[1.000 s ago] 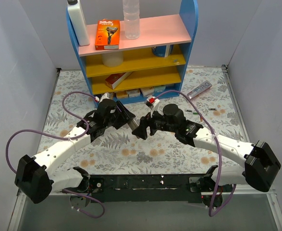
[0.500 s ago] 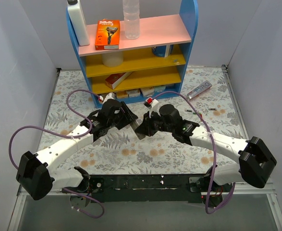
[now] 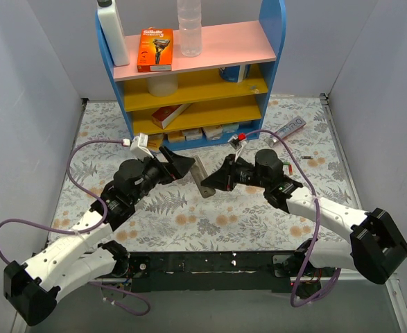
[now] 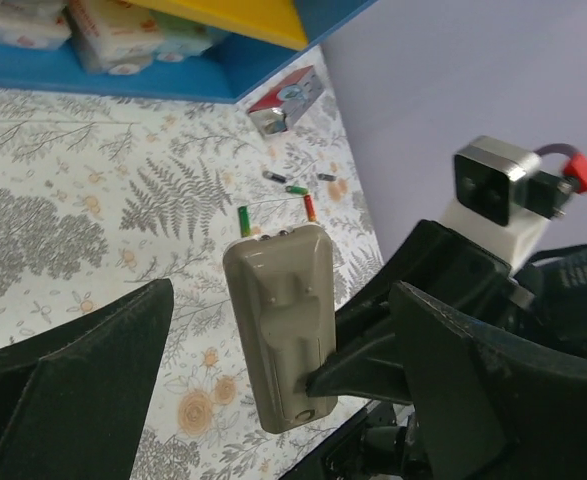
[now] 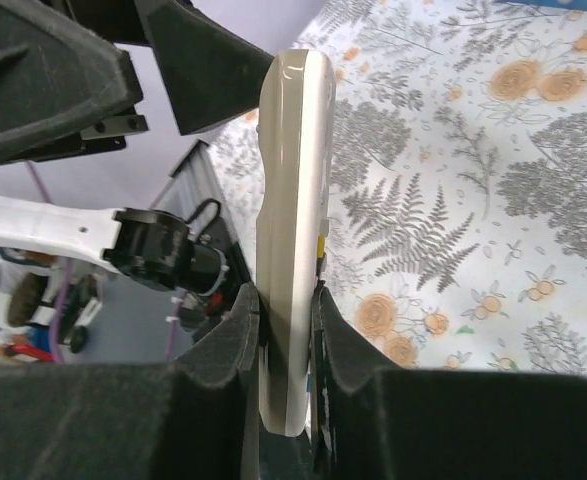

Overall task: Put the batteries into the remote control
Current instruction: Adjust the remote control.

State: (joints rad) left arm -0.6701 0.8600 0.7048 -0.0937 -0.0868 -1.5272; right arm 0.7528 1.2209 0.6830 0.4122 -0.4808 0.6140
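Right gripper (image 5: 285,302): jaws clamped on the remote control (image 5: 293,150). One pad (image 5: 235,345) sits on each broad face, low on the body.
Remote control, placing: lifted clear of the desk (image 3: 189,215), in the air between the two arms. Its far end sticks out past the right jaws.
Remote control, facing: the grey back is turned toward the left arm and shows edge-on in the right wrist view. Judged reason: the battery side is offered to the free arm while the right arm acts as a vice.
Battery bay: cannot tell whether the cover is on or off.
Left gripper (image 4: 281,295): jaws wide apart and empty. The remote is framed in the gap just ahead of them, and no contact is visible.
Batteries (image 4: 243,220): on the desk beyond the remote's far end, past both sets of jaws. One is green and one is red-and-green, with a few darker ones farther out. None is held or seated in the remote.
Tube (image 3: 288,129): silver-purple, lying farther out than the batteries.
Shelf (image 3: 272,41): farthest from the jaws, at the back of the desk.
Step, judged: the remote is being steadied and presented, and loading has not begun.
Next move, judged: the left jaws have to turn away and pinch one thin battery off the desk. Risk: it could roll on the cloth.
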